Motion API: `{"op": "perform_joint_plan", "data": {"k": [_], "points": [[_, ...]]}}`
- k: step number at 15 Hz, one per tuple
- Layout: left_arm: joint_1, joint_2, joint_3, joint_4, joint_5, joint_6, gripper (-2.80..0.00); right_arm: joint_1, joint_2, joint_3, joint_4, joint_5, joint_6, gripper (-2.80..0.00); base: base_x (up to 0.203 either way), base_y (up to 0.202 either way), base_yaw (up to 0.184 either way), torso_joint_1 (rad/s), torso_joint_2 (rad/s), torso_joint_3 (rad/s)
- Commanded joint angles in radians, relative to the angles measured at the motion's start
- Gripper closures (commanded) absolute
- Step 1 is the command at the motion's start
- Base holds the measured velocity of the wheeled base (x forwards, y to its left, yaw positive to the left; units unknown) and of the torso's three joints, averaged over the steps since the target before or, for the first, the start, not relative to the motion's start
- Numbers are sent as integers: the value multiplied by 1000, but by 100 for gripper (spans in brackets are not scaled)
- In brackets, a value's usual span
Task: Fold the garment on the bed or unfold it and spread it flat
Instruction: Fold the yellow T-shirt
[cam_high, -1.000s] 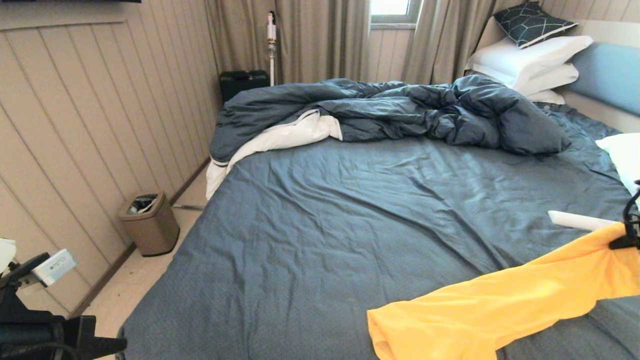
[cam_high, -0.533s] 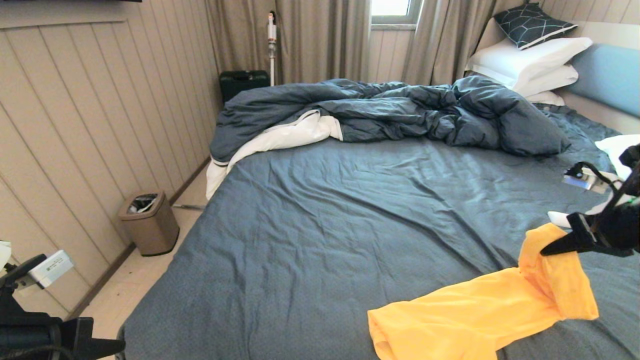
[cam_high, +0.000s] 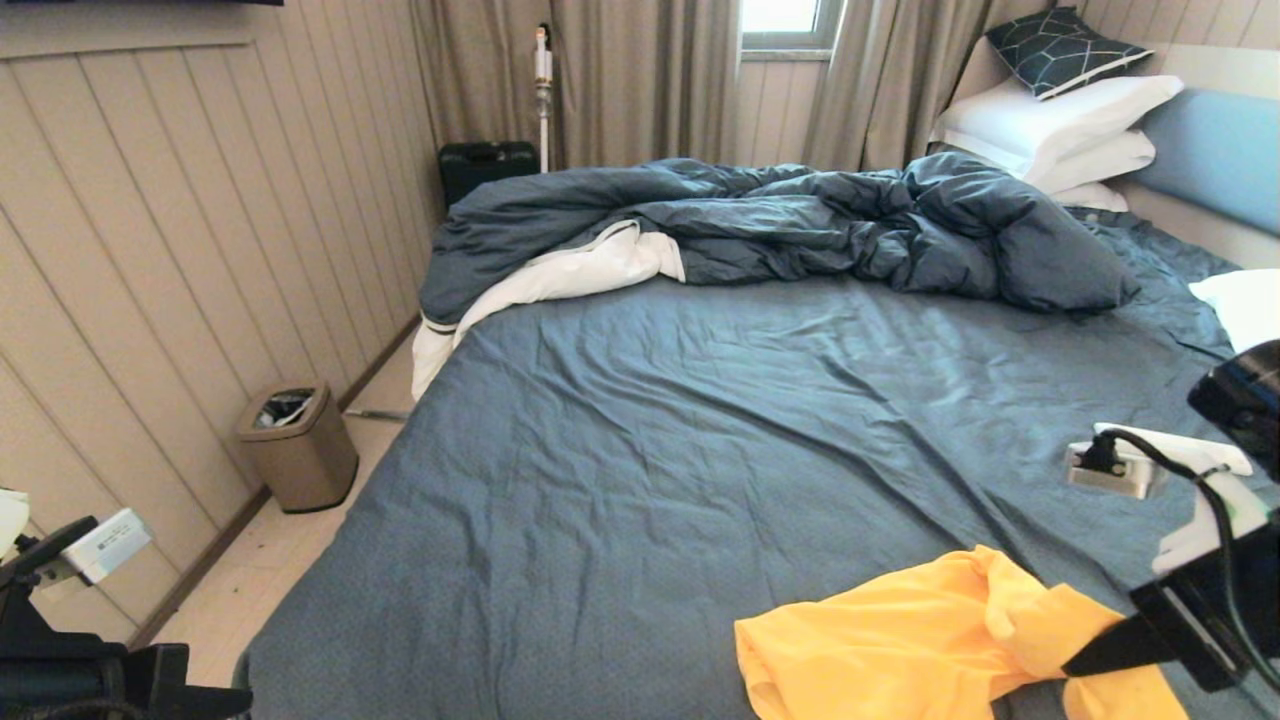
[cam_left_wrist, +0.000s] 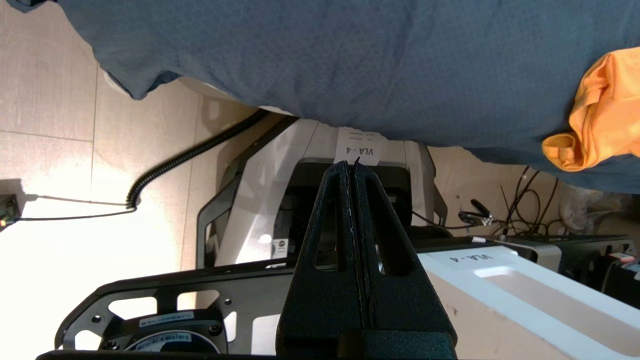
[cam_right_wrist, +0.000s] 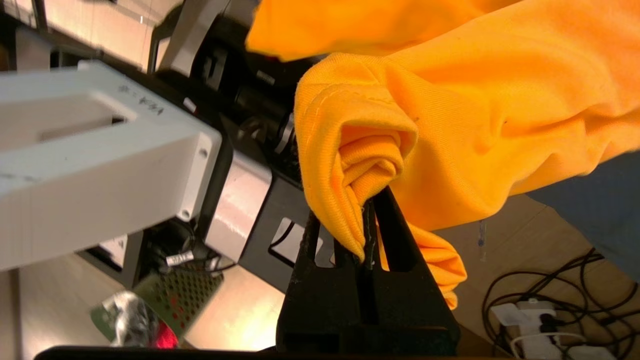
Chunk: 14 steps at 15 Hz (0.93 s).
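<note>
The right hand (cam_high: 1080, 662) pinches the garment (cam_high: 880, 650), lying crosswise on the bed's (cam_high: 700, 450) near edge.

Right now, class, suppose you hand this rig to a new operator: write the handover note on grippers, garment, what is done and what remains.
Right gripper: shut on a bunched edge of the yellow garment, at the bed's near right corner.
Left gripper: shut, empty, parked low beside the bed's near left edge.
Garment: mostly flat strip on the sheet, partly over the near edge.
Done: one edge gripped.
Left: spread it flat or fold it; neither is done.
</note>
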<state>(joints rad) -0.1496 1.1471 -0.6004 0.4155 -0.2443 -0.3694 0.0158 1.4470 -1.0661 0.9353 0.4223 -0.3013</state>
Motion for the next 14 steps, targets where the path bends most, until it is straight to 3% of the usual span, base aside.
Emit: {"op": "perform_joint_plan", "data": {"k": [1,4,8,11,14], "points": [[1,3,1,2,-1,-3,0,47,9,21,-5,3,1,0,0,0,0,0,0,0],[0,10,-1,1,-1,-4,0,107,99,-1,-87,3,48,0,0,0,0,0,0,0],[1,23,-9,0,-21,-5,0,267,192,-91,-134,3,160,0,0,0,0,0,0,0],[1,25,-7,0,-21,-6,0,380,277,-126,-179,-43,232,0,0,0,0,0,0,0],[1,28,-6,0,-21,-5,0,410,341,-128,-236,-64,268,0,0,0,0,0,0,0]]}}
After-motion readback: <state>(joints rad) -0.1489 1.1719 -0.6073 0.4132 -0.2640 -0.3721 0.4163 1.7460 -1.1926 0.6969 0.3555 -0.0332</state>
